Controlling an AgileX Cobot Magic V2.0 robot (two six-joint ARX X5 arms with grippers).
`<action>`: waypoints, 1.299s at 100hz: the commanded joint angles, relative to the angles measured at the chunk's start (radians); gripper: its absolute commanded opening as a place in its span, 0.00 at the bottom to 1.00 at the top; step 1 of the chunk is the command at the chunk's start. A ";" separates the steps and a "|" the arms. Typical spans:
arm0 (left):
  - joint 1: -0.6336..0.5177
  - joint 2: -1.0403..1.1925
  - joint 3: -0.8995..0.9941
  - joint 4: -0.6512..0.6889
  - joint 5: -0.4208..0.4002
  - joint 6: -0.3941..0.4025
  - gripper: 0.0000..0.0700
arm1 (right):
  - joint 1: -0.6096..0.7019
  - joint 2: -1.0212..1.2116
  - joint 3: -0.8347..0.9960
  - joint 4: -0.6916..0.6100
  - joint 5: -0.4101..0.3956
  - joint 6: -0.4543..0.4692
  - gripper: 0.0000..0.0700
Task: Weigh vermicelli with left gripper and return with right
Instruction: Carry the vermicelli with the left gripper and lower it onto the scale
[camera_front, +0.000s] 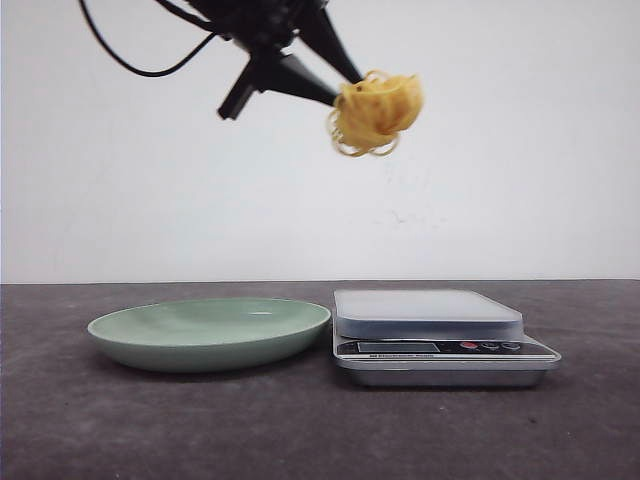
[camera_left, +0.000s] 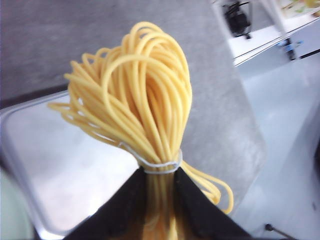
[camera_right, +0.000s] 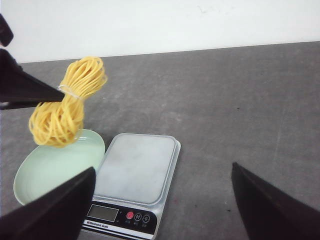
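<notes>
While hanging high over the table: left gripper (camera_front: 338, 88), black w/ two flat pointed triangular fingers, is carrying the vermicelli (camera_front: 376, 112), a small rounded nest of thin yellow noodle strands.

Left jaws: closing tight on the vermicelli at its waist; in the left wrist view the black fingers (camera_left: 119, 212) are pinching the strands just below a thin pale band that is wrapping the bundle.

Vermicelli position: hanging in mid-air, well above the table, approx. over the scale; touching nothing but the left fingers.

Vermicelli shape: looped bundle, one lobe sticking out each side of the pinch in the right wrist view; a few loose strands are curling out underneath in the front view.

Scale (camera_front: 440, 335): flat silver electronic kitchen scale w/ a pale rectangular platform, sitting on the table; display & small red + dark buttons are facing the front camera. Platform is bare.

Plate (camera_front: 210, 330): shallow pale green round plate, sitting just beside the scale on the robot's left; edges look close, can't tell if touching.

Table (camera_front: 560, 430): dark grey, matte surface, white wall behind.

Right gripper (camera_right: 162, 205): only two black finger tips are showing at the edges of its own view; jaws are standing wide apart, gripping nothing, looking down toward the scale and plate from above.

Front view, right arm: not showing.

Cable: black cable is looping from the left arm at upper left.
</notes>
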 joint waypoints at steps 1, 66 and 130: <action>-0.014 0.039 0.020 0.023 0.002 -0.027 0.01 | -0.001 0.002 0.014 0.009 0.000 -0.011 0.79; -0.051 0.262 0.020 0.068 0.007 -0.034 0.01 | -0.001 0.002 0.014 0.001 0.000 -0.011 0.79; -0.039 0.272 0.068 0.067 0.111 -0.004 0.50 | -0.001 0.002 0.014 -0.030 -0.003 -0.026 0.79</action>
